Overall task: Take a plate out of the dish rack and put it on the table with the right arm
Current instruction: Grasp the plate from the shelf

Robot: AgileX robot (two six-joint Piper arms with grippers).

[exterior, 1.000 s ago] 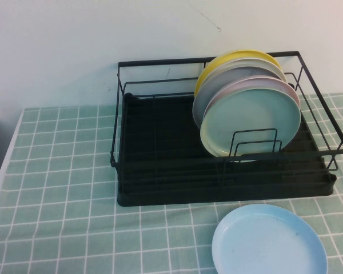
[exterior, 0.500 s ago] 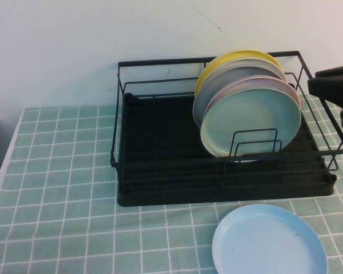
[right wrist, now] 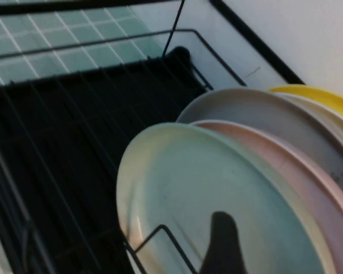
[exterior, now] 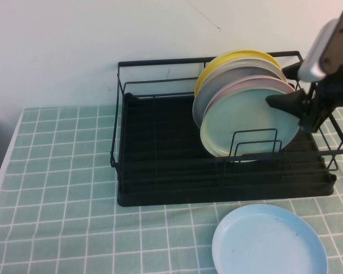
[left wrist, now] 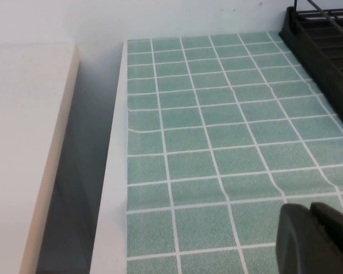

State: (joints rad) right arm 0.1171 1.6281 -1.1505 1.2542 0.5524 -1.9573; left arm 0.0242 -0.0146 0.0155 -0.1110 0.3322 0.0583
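Observation:
The pale mint-green plate (exterior: 248, 123) stands upright at the front of a stack in the black wire dish rack (exterior: 160, 142). My right gripper (exterior: 288, 111) has come in from the right and hangs at the plate's right rim, open. In the right wrist view one black finger (right wrist: 220, 242) lies in front of the mint plate's face (right wrist: 206, 182); the other finger is out of view. My left gripper (left wrist: 315, 240) is shut and empty, well above the grid-cloth table (left wrist: 217, 114), away from the rack's corner (left wrist: 326, 40).
Behind the mint plate stand a pale pink plate (exterior: 247, 84), a grey plate (exterior: 240, 71) and a yellow plate (exterior: 228, 57). A sky-blue plate (exterior: 268, 242) lies flat on the table in front of the rack. The table's left edge drops beside a white ledge (left wrist: 23, 142).
My right arm has come into the high view from the right edge and moved left and down to the mint plate's right rim. The plates and rack have not moved.

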